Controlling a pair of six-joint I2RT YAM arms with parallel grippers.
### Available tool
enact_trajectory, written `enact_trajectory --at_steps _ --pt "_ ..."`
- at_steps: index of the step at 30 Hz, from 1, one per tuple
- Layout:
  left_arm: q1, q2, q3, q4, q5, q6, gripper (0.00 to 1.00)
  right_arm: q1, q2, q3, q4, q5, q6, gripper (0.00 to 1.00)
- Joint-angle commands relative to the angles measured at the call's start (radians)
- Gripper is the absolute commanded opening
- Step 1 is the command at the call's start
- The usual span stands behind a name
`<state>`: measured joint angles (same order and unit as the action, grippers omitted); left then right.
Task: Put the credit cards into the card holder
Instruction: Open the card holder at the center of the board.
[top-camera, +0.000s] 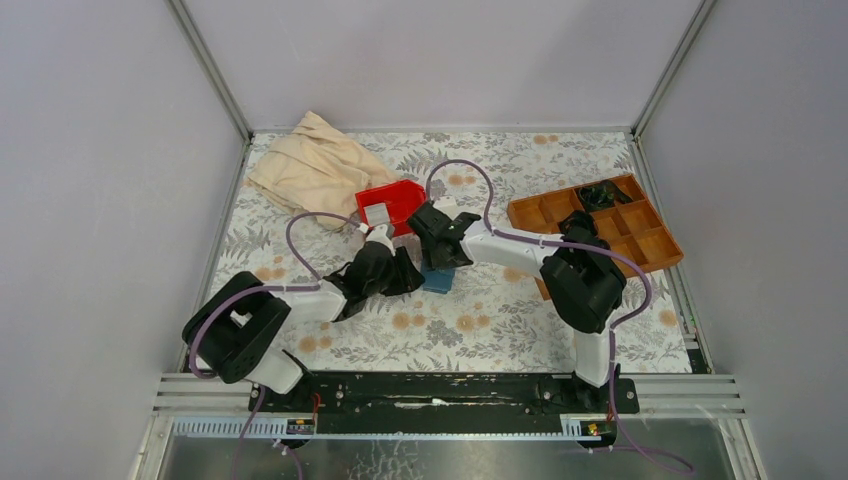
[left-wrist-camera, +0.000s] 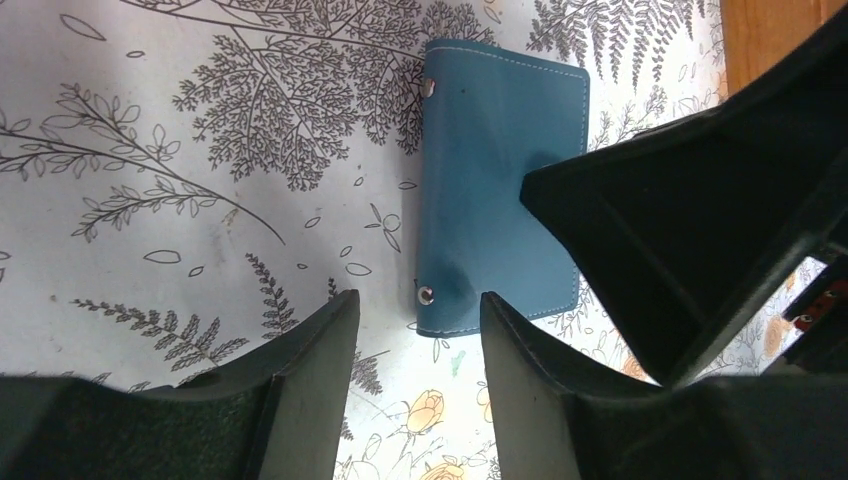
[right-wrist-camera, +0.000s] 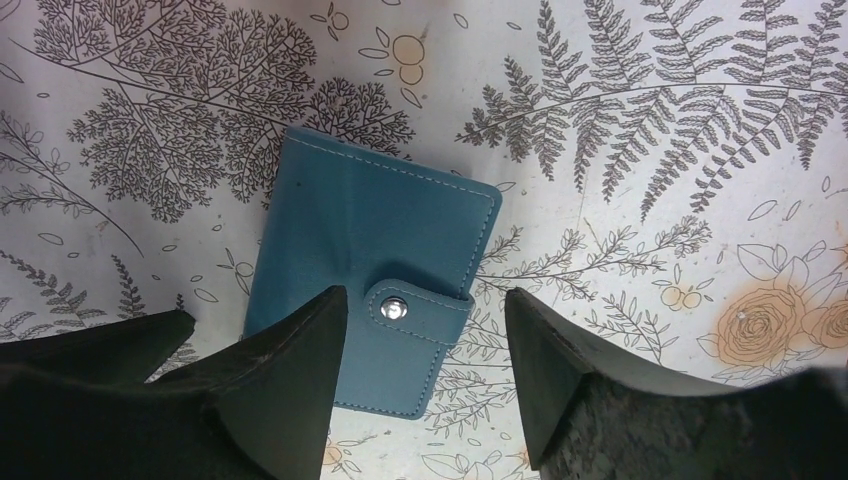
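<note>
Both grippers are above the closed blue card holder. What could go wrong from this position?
1. The card holder is snapped shut by its tab; pulling the tab may only lift or drag the loose holder across the table.
2. The left gripper and right gripper stand open, very close together above it, so they could collide.

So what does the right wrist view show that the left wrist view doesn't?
Only right wrist: the snap tab fastened on the card holder. Only left wrist: a corner of the wooden tray and two studs along the holder's edge. Both: the holder lying closed on the fern-print cloth below open jaws, right gripper and left gripper; no credit cards.
</note>
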<state>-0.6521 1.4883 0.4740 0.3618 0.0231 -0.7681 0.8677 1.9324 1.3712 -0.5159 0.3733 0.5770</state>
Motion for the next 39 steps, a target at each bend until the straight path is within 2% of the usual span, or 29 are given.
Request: enact_trajectory --at_steps 1,11,17,29,39 --pt "-0.012 0.035 -0.019 0.029 0.001 -0.002 0.55 0.020 0.015 0.043 -0.028 0.018 0.023 0.66" --pt "-0.033 0.053 -0.028 -0.022 -0.053 -0.031 0.50 0.030 0.036 0.022 -0.049 0.049 0.043 0.64" --pt "-0.040 0.056 -0.047 -0.054 -0.092 -0.065 0.42 0.030 0.032 -0.016 -0.058 0.061 0.054 0.57" --pt "-0.073 0.134 -0.001 -0.125 -0.143 -0.102 0.38 0.038 0.056 -0.043 -0.092 0.116 0.041 0.54" --pt "-0.107 0.173 0.023 -0.212 -0.209 -0.147 0.38 0.038 0.061 -0.045 -0.107 0.138 0.022 0.40"
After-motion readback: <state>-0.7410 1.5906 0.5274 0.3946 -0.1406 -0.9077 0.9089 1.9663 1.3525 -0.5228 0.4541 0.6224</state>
